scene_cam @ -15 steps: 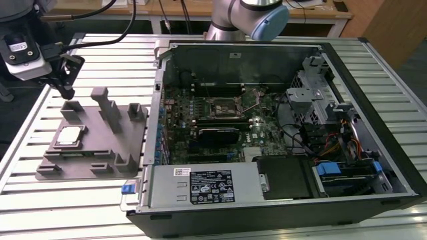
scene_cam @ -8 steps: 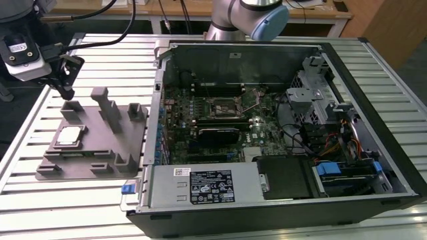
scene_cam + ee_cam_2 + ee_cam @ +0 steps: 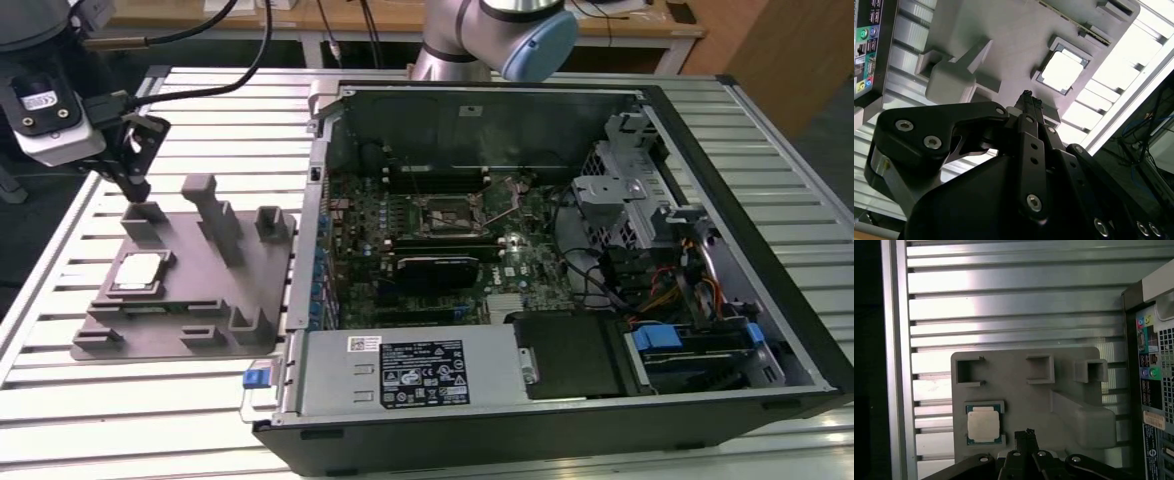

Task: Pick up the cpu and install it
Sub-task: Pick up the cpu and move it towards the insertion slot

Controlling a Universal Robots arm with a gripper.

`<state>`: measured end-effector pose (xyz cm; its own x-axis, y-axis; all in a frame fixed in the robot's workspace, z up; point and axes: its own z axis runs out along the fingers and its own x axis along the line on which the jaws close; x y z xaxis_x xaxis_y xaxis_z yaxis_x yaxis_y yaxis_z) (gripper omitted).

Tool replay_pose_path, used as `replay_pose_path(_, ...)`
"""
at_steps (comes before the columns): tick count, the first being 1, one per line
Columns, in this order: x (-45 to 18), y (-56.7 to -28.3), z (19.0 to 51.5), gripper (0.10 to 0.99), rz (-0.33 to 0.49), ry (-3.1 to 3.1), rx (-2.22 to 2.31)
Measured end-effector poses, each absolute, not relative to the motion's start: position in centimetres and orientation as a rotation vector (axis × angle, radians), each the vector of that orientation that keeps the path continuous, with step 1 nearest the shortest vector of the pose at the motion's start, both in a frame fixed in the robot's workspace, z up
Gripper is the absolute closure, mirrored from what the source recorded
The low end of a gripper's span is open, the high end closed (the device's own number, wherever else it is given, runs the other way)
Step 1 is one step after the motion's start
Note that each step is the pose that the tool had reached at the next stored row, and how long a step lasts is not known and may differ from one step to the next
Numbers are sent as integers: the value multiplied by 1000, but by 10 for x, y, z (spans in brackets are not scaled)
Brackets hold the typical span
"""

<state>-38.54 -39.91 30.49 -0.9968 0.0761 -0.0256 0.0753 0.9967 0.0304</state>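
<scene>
The cpu (image 3: 139, 273) lies flat in a shallow pocket of the grey tray (image 3: 187, 300), on the exterior view's left. Its silvery top also shows in the second wrist view (image 3: 1063, 71) and in the first wrist view (image 3: 983, 425). My gripper (image 3: 134, 190) hangs above the tray's far end, beyond the cpu and apart from it. In both wrist views its black fingertips (image 3: 1029, 97) (image 3: 1027, 433) are pressed together with nothing between them. The motherboard socket (image 3: 447, 212) sits inside the open computer case (image 3: 561, 250), with its lever raised.
Upright blocks (image 3: 207, 205) rise from the tray close to the gripper. The case wall (image 3: 318, 200) stands between the tray and the motherboard. A slatted metal table (image 3: 214, 110) carries everything. The case's rear ports (image 3: 1149, 370) border the tray.
</scene>
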Motion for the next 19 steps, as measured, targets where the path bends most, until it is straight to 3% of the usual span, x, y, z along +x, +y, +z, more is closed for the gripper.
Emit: replay_pose_path(19,-388,-399,294,980,46,3112,118)
